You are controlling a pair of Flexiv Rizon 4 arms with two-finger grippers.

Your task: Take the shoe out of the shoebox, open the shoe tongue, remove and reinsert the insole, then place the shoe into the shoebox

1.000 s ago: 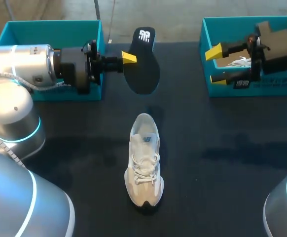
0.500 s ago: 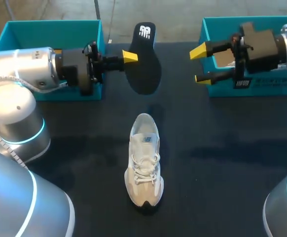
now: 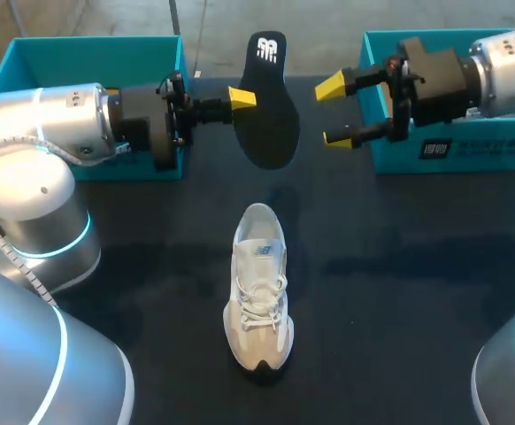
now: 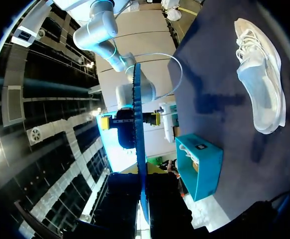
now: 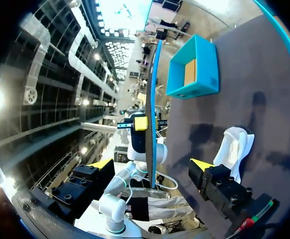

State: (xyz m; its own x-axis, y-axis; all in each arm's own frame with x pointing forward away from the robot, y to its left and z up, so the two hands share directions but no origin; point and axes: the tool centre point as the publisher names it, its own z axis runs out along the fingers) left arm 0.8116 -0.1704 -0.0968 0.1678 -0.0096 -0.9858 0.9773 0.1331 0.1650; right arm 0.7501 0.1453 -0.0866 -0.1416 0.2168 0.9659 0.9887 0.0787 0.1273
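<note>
Above the table [image 3: 417, 292], left claw [image 3: 244, 99] clamps the insole [image 3: 269, 124]; right claw [image 3: 334, 112] gapes wide beside it, apparently untouching

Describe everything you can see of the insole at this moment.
The insole is a thin, flat, foot-shaped piece. Its face in the head view is black with a white mark at the far end, and the edge seen from the wrist views is blue. It hangs in the air beyond the white shoe, clear of the table. The left gripper pinches one long edge; the open right gripper stands apart from it.
</note>
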